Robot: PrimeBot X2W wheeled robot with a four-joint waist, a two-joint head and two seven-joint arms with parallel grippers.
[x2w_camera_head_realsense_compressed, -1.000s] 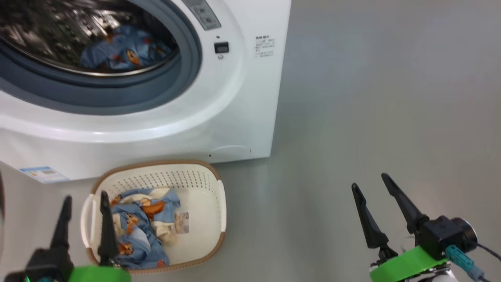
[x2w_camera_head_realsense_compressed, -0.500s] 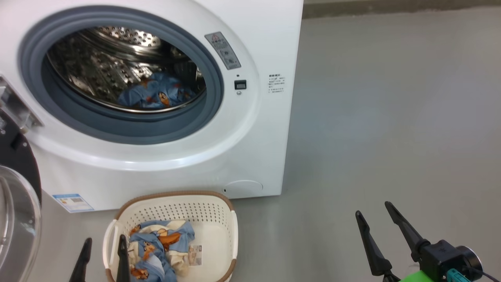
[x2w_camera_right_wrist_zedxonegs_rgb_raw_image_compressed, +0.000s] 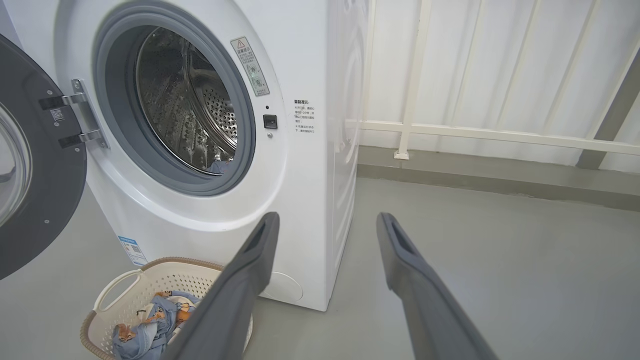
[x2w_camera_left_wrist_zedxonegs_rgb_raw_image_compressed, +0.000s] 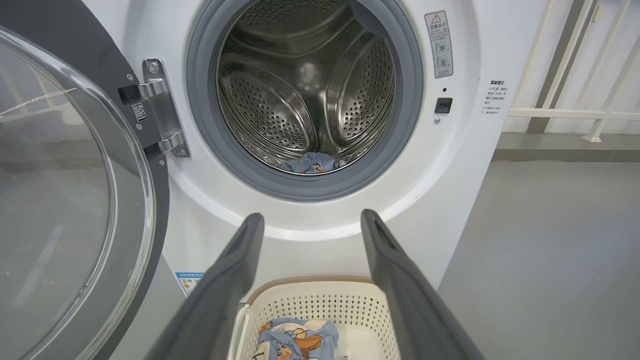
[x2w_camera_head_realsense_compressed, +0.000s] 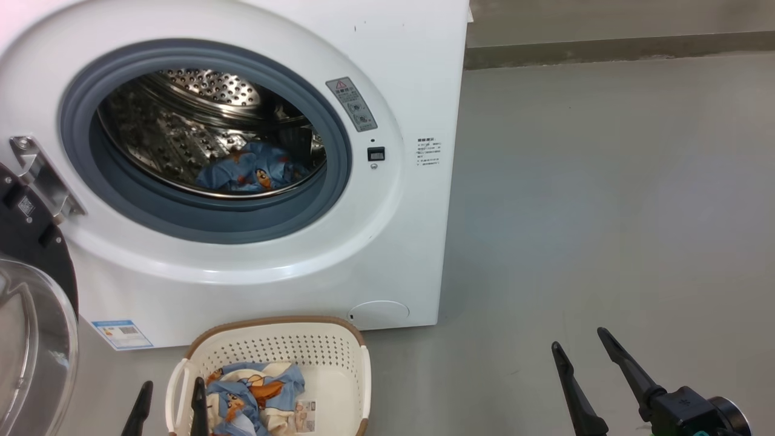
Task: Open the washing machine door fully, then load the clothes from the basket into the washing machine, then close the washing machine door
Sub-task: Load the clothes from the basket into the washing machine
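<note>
1. Setting: a bare grey floor (x2w_camera_head_realsense_compressed: 605,212), with a white railing (x2w_camera_right_wrist_zedxonegs_rgb_raw_image_compressed: 475,132) against the wall behind. The washing machine (x2w_camera_head_realsense_compressed: 412,72) stands on the floor, and open floor lies to its right.
2. The washing machine door (x2w_camera_left_wrist_zedxonegs_rgb_raw_image_compressed: 65,190) is swung wide open to the left on its metal hinge (x2w_camera_left_wrist_zedxonegs_rgb_raw_image_compressed: 160,107). The steel drum (x2w_camera_left_wrist_zedxonegs_rgb_raw_image_compressed: 305,85) and the grey gasket (x2w_camera_head_realsense_compressed: 212,227) are exposed.
3. The clothes are in two lots. One blue printed piece (x2w_camera_head_realsense_compressed: 254,172) lies at the bottom of the drum. The remainder (x2w_camera_head_realsense_compressed: 251,393) sits in the left half of the basket (x2w_camera_head_realsense_compressed: 290,348), beside a paper label (x2w_camera_head_realsense_compressed: 304,409).
4. The basket stands on the floor just in front of the machine's base, below the opening. Whether it touches the machine cannot be told.
5. Left gripper (x2w_camera_left_wrist_zedxonegs_rgb_raw_image_compressed: 312,217): the jaws are spread wide, holding nothing and touching nothing. They are seen over the basket's left end.
6. Right gripper (x2w_camera_head_realsense_compressed: 578,338): the jaws are spread wide and empty, over open floor well to the right of the basket.
7. Cut off or obscured:
   - The left edge of the head view crops the door.
   - The bottom edge of the head view crops the basket's near end and both grippers' bodies.
   - The gasket lip hides part of the piece in the drum.
   - In the right wrist view a finger covers the basket's right side.
   - The print on the blue sticker (x2w_camera_head_realsense_compressed: 123,334) is too small to read.
</note>
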